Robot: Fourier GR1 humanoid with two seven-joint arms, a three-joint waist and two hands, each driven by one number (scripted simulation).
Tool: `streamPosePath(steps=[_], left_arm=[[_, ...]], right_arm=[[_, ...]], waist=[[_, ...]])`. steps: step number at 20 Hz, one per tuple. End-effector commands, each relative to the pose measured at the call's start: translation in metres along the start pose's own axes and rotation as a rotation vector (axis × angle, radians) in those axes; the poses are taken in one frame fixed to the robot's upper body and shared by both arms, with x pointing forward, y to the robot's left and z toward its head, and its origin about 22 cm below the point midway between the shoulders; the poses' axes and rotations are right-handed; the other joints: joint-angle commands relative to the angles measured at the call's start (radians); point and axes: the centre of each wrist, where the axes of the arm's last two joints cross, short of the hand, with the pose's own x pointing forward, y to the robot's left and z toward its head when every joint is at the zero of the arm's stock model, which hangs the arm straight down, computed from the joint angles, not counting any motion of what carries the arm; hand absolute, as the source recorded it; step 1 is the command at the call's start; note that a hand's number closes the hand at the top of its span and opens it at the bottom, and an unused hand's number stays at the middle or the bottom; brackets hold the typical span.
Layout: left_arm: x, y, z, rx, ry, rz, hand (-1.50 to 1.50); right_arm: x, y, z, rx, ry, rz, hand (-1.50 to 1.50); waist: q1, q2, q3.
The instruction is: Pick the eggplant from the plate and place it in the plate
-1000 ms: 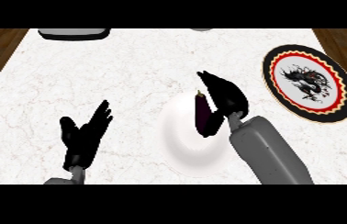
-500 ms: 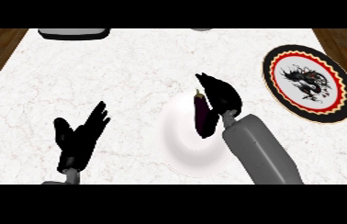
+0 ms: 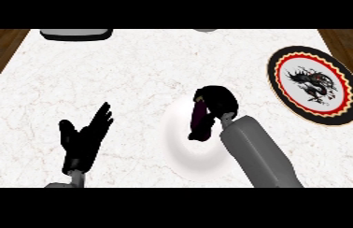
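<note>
From the head view, the dark purple eggplant [image 3: 198,124] lies on the white plate [image 3: 180,158] near the middle of the counter [image 3: 138,73]. The right hand [image 3: 219,100] is bent over its far end, and its fingers curl round that end, though the hand hides a lot, so I can't be sure how much of the eggplant it holds. The left hand [image 3: 82,138] rests open at the lower left, fingers spread and pointing up, well apart from everything. To do this step well, the right hand should hold the eggplant tight all round, then lift it straight up so it does not bump the white plate's rim. The plate with the dragon picture [image 3: 307,63] sits far to the right, close to the counter's edge. The way there is bare counter. A grey tray [image 3: 76,34] sits at the far edge, out of the way.
</note>
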Motion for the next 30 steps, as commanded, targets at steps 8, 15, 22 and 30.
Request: streamPosePath(steps=[8,15,22,30], left_arm=[[-0.013,0.002,-0.004,0.028,0.022,-0.014,0.0],[-0.021,0.013,0.01,0.065,0.071,0.02,0.0],[-0.008,-0.001,0.004,0.054,0.026,0.006,0.0],[-0.005,0.0,0.014,0.022,0.03,0.008,0.0]], right_arm=[[0.008,0.001,0.003,-0.187,-0.076,0.046,1.5],[-0.013,0.053,0.09,-0.37,-0.229,-0.128,1.5],[-0.029,0.022,0.168,-0.735,-0.243,-0.245,1.5],[-0.066,0.013,0.201,-0.924,-0.097,-0.515,1.5]], waist=[[-0.007,0.004,-0.002],[-0.071,-0.016,-0.002],[-0.054,-0.005,-0.002],[-0.015,0.002,-0.001]])
